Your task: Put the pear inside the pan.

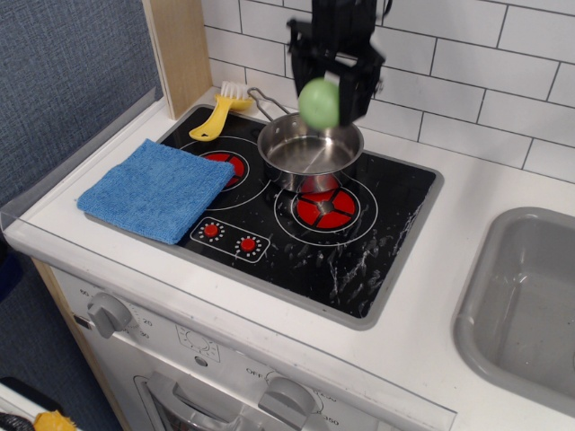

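Note:
The pale green pear (320, 101) hangs in the air, held between the black fingers of my gripper (325, 101). The gripper is shut on it, just above the far rim of the pan. The pan (310, 150) is a shiny steel saucepan standing on the black hob, over the back burners, with its thin wire handle (265, 101) pointing to the back left. The pan's bowl looks empty.
A blue cloth (157, 189) lies on the hob's left front. A yellow brush (220, 109) lies at the back left. A grey sink basin (526, 305) is at the right. White tiled wall stands behind; a wooden post (180, 49) is at the back left.

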You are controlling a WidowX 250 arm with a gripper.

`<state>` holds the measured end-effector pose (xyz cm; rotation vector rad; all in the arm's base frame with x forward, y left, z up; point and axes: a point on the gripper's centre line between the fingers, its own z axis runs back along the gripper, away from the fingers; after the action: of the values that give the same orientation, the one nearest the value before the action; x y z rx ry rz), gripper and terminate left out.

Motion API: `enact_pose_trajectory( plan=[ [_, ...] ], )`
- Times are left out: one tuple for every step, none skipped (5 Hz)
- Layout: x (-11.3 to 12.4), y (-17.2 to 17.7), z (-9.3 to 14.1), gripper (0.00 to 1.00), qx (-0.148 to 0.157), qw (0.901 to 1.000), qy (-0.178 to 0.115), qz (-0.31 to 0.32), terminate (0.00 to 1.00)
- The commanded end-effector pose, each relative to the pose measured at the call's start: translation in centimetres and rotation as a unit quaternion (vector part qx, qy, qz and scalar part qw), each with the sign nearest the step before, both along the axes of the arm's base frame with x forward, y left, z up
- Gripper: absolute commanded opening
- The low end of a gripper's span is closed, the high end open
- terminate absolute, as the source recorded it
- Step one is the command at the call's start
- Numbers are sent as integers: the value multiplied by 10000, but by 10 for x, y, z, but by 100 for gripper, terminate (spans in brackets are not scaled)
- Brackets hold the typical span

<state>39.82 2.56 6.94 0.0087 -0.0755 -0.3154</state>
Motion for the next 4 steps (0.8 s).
enact_pose_trajectory(
  plan=[
    [-14, 12, 26, 100, 389, 9985, -387, -56, 0],
    [-15, 16, 34, 100, 330, 9981, -525, 73, 0],
    [-13, 18, 49, 100, 123, 9973, -688, 217, 0],
    [-18, 19, 68, 100, -108, 9967, -676, 429, 0]
  ],
)
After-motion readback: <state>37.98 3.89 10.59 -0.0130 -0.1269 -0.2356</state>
